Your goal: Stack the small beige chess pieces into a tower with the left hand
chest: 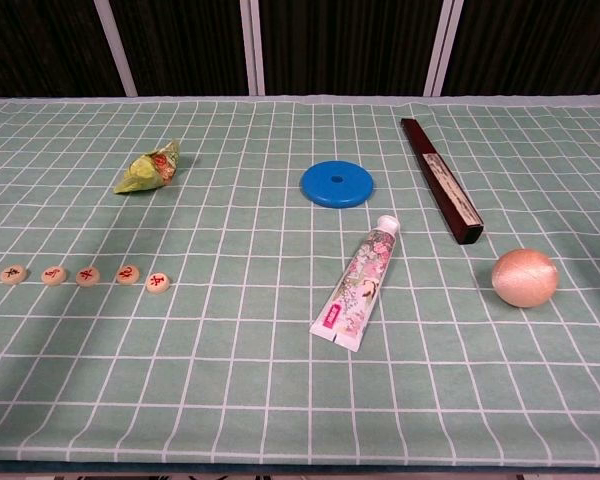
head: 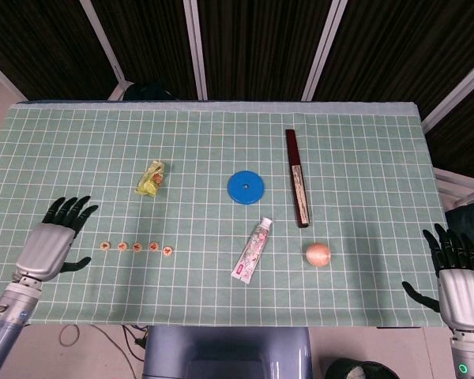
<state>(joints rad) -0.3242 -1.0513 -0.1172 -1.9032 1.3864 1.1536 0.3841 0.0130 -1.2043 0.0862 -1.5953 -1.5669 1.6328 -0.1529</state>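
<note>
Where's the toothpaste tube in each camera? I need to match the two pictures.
Head view: the toothpaste tube lies lower centre, slanted, below the blue disc.
Chest view: the tube lies centre, slanted, nearer the camera than the disc.
Shared landmark: the blue disc.
</note>
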